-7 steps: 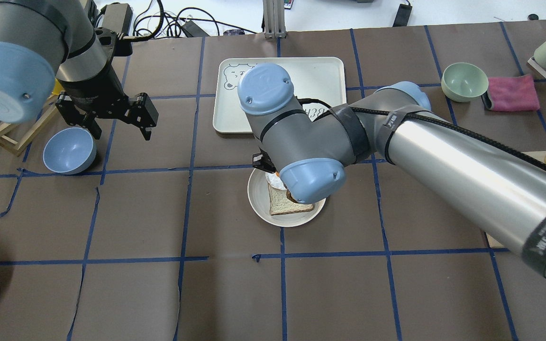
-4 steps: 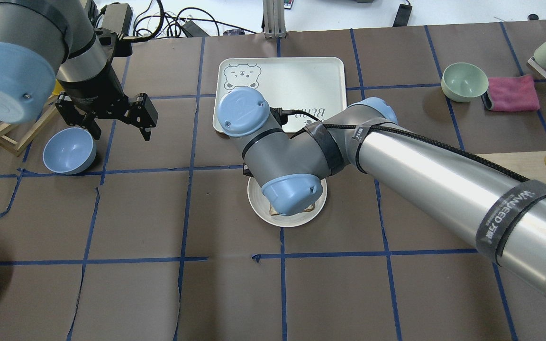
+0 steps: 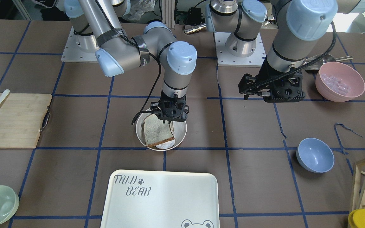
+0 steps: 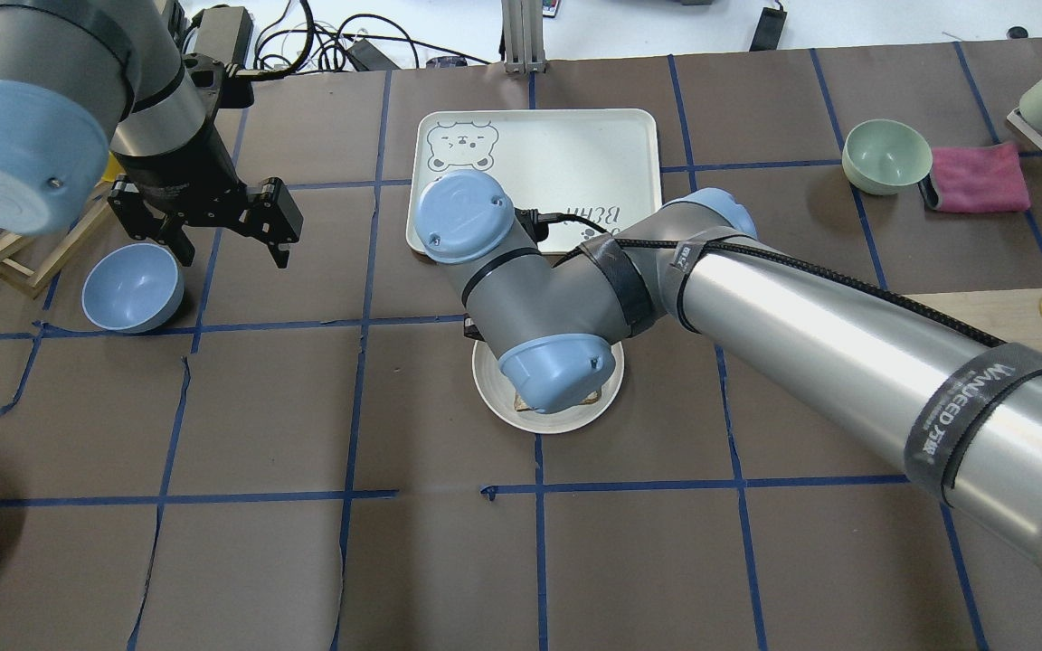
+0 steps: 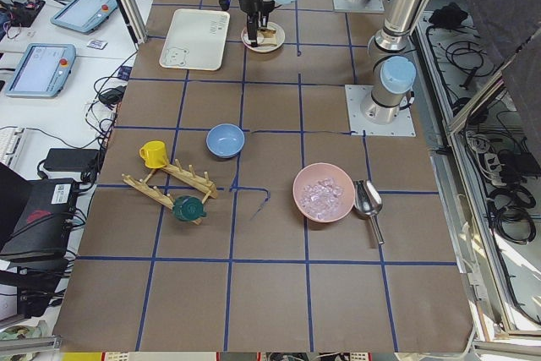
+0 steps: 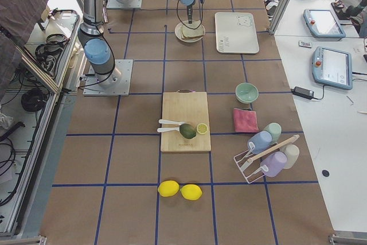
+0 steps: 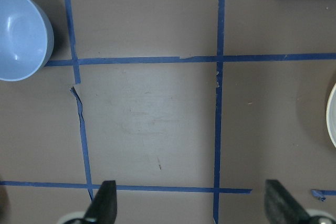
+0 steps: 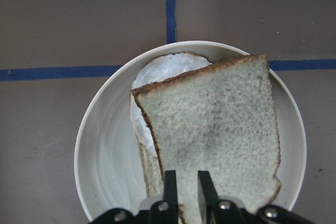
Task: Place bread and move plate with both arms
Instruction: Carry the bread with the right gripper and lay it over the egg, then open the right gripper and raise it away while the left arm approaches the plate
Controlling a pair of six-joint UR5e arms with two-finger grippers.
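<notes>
From my desk the bread (image 8: 215, 129) reads as a light, soft thing. It will sag from whichever edge it is held by, and a hard pinch would crush or tear the crumb. I judge the dark crust the only sensible place to take it, and lightly at that. It lies across the middle of the plate (image 8: 105, 150), covering most of a white layer (image 8: 157, 72) and a lower slice (image 8: 149, 171) that peeps out along one side. I cannot tell whether its edge at the right gripper is lifted off that stack. The plate I take for stiff and smooth, likely slippery at the lip. Its raised rim is the place to hold, at two opposite points, and it should be kept level or the stack may slide.

The right gripper (image 8: 187, 190) stands directly over the plate, near the rim on the robot's side. Its jaws are drawn narrow and just starting to open above the bread, which I read as the slice being let go. The left gripper (image 7: 191, 203) hangs well apart from the plate, on the side where the blue bowl (image 7: 21, 35) sits. Its jaws are spread wide, holding nothing, over the brown table (image 7: 152, 119); only a sliver of the plate's rim shows at the edge of its wrist view. The TAIJI BEAR tray (image 3: 160, 202) lies just beyond the plate, on the side away from the robot
</notes>
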